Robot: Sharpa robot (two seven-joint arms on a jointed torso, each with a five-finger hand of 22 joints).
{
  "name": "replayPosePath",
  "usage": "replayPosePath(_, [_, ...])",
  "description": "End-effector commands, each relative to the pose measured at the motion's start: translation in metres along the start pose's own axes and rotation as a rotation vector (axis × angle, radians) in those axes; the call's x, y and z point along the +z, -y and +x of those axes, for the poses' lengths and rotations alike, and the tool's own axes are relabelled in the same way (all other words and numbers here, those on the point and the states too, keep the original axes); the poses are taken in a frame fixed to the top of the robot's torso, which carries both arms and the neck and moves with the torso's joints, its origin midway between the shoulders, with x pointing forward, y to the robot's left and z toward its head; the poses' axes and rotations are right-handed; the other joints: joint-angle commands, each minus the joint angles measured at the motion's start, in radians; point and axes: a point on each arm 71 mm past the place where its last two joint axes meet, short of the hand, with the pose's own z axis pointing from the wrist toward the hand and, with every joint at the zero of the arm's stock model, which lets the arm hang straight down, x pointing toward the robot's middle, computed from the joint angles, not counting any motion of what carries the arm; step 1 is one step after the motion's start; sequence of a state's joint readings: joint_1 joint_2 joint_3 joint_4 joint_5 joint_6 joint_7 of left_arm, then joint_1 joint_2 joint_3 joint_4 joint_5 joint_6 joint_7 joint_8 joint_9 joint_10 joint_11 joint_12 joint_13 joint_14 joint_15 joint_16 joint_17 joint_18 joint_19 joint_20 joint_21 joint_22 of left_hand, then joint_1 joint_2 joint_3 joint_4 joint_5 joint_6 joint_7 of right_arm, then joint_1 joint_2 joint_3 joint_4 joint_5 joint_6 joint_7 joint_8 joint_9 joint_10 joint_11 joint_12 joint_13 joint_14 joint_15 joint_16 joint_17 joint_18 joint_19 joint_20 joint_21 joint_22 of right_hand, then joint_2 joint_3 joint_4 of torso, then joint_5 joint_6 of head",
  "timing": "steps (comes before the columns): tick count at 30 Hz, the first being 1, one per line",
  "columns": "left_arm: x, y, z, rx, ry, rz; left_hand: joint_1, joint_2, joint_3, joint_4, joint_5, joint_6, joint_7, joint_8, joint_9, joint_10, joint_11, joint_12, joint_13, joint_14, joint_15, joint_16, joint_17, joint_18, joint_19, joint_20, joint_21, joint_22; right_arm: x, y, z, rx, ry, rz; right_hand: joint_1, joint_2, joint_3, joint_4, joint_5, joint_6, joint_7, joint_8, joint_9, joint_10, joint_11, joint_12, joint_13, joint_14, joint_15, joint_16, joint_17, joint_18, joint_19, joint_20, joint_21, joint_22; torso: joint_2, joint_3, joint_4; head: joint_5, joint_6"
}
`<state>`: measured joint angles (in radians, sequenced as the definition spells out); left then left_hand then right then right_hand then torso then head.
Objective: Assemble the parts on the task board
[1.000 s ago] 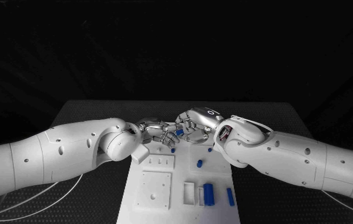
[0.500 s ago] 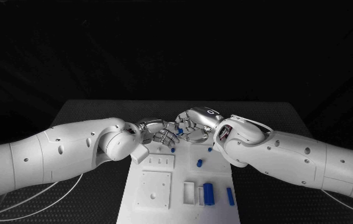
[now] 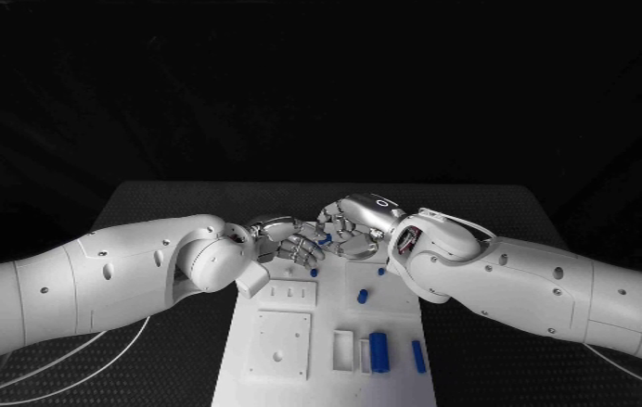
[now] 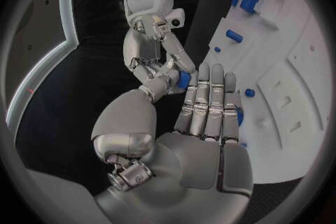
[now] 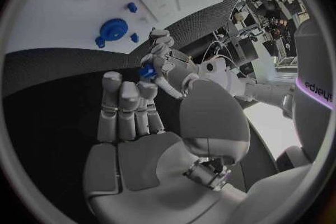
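Two silver many-fingered hands meet fingertip to fingertip above the far end of the white rectangular task board (image 3: 268, 351), and one small blue part (image 3: 326, 238) sits between them. The left hand (image 3: 284, 241) comes in from the left with its long fingers (image 4: 210, 101) lying straight and side by side, and its thumb closes toward them so that the small blue part (image 4: 183, 79) is pinched at the tips; in the left wrist view the right hand's fingertips also touch that same piece from the other side. The right hand (image 3: 351, 227) reaches in from the right with its fingers (image 5: 122, 103) pressed together and nearly straight, its thumb curved toward them, and in the right wrist view the small blue part (image 5: 147, 71) lies just at those fingertips, caught between them and the tips of the left hand (image 5: 164, 59). I cannot tell which hand bears the piece more. Below the joined hands, on the board, a short blue peg (image 3: 361, 296) lies near the middle, two tiny blue studs (image 3: 314, 273) sit close under the fingers, and nearer the robot a thick blue cylinder (image 3: 378, 351) lies beside a thin blue rod (image 3: 418, 357), well apart from the hands. A raised white square plate (image 3: 281, 344) takes up the board's left half, on the black table (image 3: 160, 203).
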<state>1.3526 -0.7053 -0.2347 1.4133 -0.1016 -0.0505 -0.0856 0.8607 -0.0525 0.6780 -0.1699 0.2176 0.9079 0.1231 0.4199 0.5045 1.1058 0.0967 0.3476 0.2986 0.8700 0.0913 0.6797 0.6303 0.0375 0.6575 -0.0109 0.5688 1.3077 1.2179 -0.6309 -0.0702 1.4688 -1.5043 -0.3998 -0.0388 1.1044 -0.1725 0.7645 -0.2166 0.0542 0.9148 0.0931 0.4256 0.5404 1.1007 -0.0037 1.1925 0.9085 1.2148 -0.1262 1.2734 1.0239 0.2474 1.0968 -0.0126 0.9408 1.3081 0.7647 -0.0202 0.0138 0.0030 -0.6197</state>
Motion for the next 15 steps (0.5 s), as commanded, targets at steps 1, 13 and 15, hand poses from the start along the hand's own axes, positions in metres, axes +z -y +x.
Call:
replayPosePath(1, [0.0003, 0.0043, 0.0048, -0.014, -0.039, 0.026, 0.013, -0.001, 0.002, 0.008, -0.012, 0.005, 0.002, 0.001, -0.002, -0.005, -0.003, 0.004, -0.001, 0.002, -0.002, 0.005, -0.002, -0.009, -0.006, -0.001, 0.004, 0.019, -0.0008, 0.0012, 0.0029, -0.003, -0.020, 0.002, -0.006, 0.007, 0.006, -0.002, -0.006, 0.189, -0.034, 0.005, 0.002, -0.051, -0.043, 0.007, 0.001, 0.006, -0.016, 0.004, 0.000, 0.014, 0.000, -0.005, 0.007, 0.014, 0.000, -0.0001, -0.0001, 0.000, 0.000])
replayPosePath(13, [0.0000, 0.0041, 0.0042, -0.015, -0.040, 0.026, 0.059, 0.024, 0.005, 0.017, -0.145, 0.009, 0.002, 0.000, -0.014, -0.006, -0.004, 0.014, -0.008, 0.000, -0.003, 0.015, -0.013, -0.008, -0.010, -0.001, 0.009, 0.017, -0.0011, 0.0017, 0.0032, -0.003, -0.024, 0.003, -0.006, 0.007, 0.007, -0.002, -0.006, 0.189, -0.035, 0.005, 0.003, -0.051, -0.044, 0.007, 0.002, 0.006, -0.016, 0.004, 0.000, 0.014, 0.000, -0.005, 0.007, 0.014, 0.000, 0.0002, 0.0001, 0.001, 0.000])
replayPosePath(15, [0.0000, 0.0041, 0.0040, -0.015, -0.040, 0.026, 0.064, 0.033, 0.007, 0.018, -0.153, 0.011, 0.001, 0.001, -0.015, -0.005, -0.004, 0.016, -0.009, 0.000, -0.003, 0.016, -0.014, -0.008, -0.011, 0.000, 0.009, 0.016, -0.0011, 0.0018, 0.0032, -0.003, -0.025, 0.003, -0.006, 0.007, 0.007, -0.003, -0.006, 0.189, -0.035, 0.005, 0.004, -0.051, -0.044, 0.007, 0.002, 0.005, -0.016, 0.004, 0.000, 0.014, 0.000, -0.005, 0.007, 0.014, 0.000, 0.0002, -0.0002, 0.001, 0.000])
